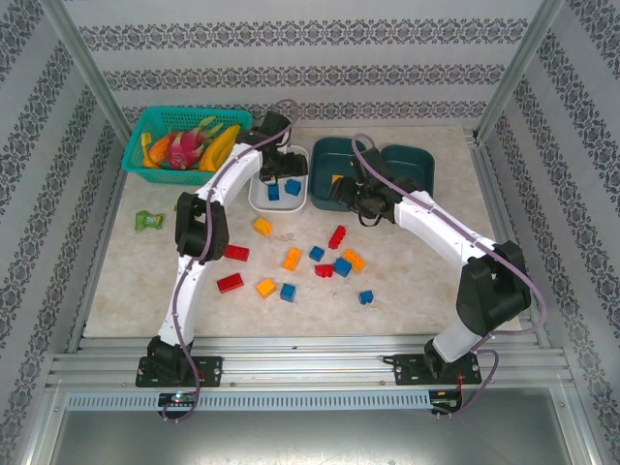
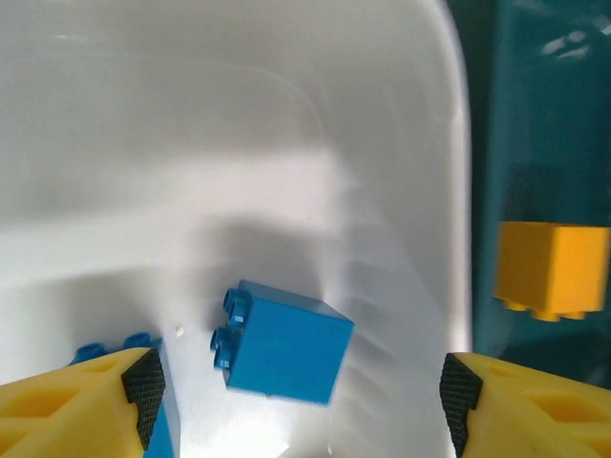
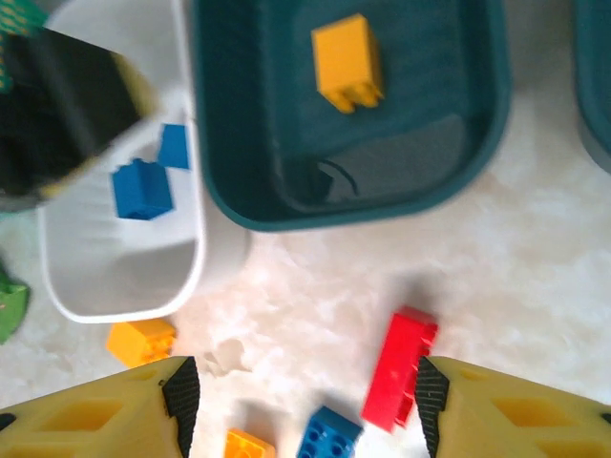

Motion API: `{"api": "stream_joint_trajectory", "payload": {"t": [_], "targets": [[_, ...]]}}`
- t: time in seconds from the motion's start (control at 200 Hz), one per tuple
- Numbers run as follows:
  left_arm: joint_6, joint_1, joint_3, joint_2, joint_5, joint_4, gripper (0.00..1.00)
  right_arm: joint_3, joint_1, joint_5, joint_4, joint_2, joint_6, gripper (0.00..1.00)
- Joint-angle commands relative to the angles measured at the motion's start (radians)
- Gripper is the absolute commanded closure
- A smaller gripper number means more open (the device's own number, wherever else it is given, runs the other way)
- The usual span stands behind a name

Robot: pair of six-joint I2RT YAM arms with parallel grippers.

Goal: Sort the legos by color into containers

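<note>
Two blue legos (image 1: 273, 192) lie in the white tub (image 1: 262, 201), at 12 o'clock on the desk (image 1: 426, 281). The left gripper (image 2: 301, 391) hangs just above them, fingers wide apart, holding nothing. At the white tub's 3 o'clock, right beside it, sits a dark teal tub (image 1: 331, 155) with one orange lego (image 3: 346, 62) inside. The right gripper (image 3: 305, 401) is spread wide and holds nothing, over the front part of that tub. Loose legos (image 1: 291, 259) in red, blue and orange lie on the desk at 6 o'clock from the tubs.
</note>
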Motion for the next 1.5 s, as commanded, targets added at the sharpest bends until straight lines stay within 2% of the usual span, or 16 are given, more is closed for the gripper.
{"api": "stream_joint_trajectory", "payload": {"t": [0.0, 0.165, 0.325, 0.5, 0.659, 0.859, 1.179, 1.349, 1.494], "targets": [[-0.041, 0.016, -0.086, -0.242, 0.002, 0.066, 0.12, 0.008, 0.027, 0.042, -0.122, 0.055, 0.054, 0.38], [-0.089, 0.016, -0.509, -0.585, 0.056, 0.289, 0.03, 0.020, 0.044, 0.050, -0.121, 0.150, 0.091, 0.39], [-0.132, 0.016, -0.910, -0.881, 0.152, 0.430, 0.00, 0.047, 0.044, 0.043, -0.120, 0.235, 0.097, 0.39], [-0.188, 0.021, -1.247, -1.189, 0.141, 0.456, 0.00, 0.043, 0.050, 0.026, -0.121, 0.295, 0.123, 0.42], [-0.245, 0.025, -1.447, -1.370, 0.146, 0.460, 0.00, 0.038, 0.059, 0.025, -0.088, 0.329, 0.124, 0.46], [-0.293, 0.024, -1.565, -1.501, 0.130, 0.450, 0.00, 0.040, 0.062, 0.032, -0.077, 0.362, 0.128, 0.51], [-0.300, 0.024, -1.596, -1.567, 0.158, 0.435, 0.00, 0.029, 0.071, 0.099, -0.092, 0.308, 0.127, 0.82], [-0.309, 0.024, -1.524, -1.527, 0.166, 0.438, 0.00, 0.029, 0.075, 0.151, -0.141, 0.176, 0.087, 0.87], [-0.286, -0.002, -1.408, -1.414, 0.178, 0.454, 0.00, 0.043, 0.012, 0.184, -0.200, 0.049, 0.001, 0.89]]}}
